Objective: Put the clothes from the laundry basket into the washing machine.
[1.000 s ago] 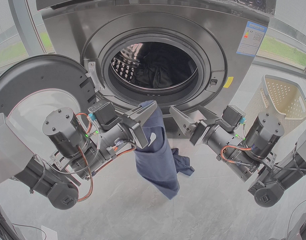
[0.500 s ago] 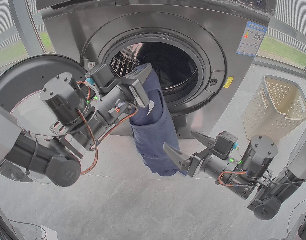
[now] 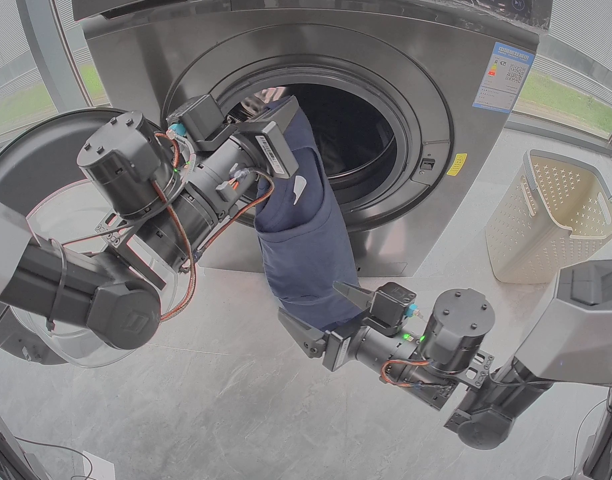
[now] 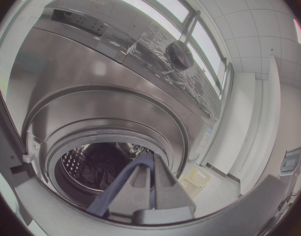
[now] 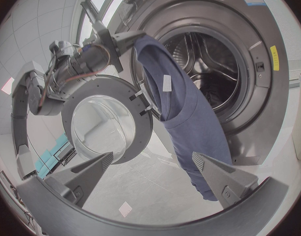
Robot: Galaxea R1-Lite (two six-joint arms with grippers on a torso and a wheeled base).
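A navy blue garment [image 3: 306,235] hangs from my left gripper [image 3: 285,111], which is shut on its top edge at the upper left of the washing machine's [image 3: 306,35] round opening [image 3: 333,141]. The cloth [image 5: 186,115] drapes down past the lower door rim. In the left wrist view the shut fingers [image 4: 150,184] pinch the blue fabric [image 4: 124,181] in front of the drum, where dark clothes [image 4: 98,167] lie. My right gripper [image 3: 316,315] is open, low by the garment's bottom end, its fingers [image 5: 219,177] either side of the hanging hem.
The washer door [image 3: 46,161] stands swung open on the left. A beige laundry basket [image 3: 559,215] sits on the floor at the right of the machine. Grey tile floor [image 3: 253,408] lies in front.
My left gripper has risen with the garment from below the door rim to the opening's upper left. My right arm dropped and swung left under the garment's lower end.
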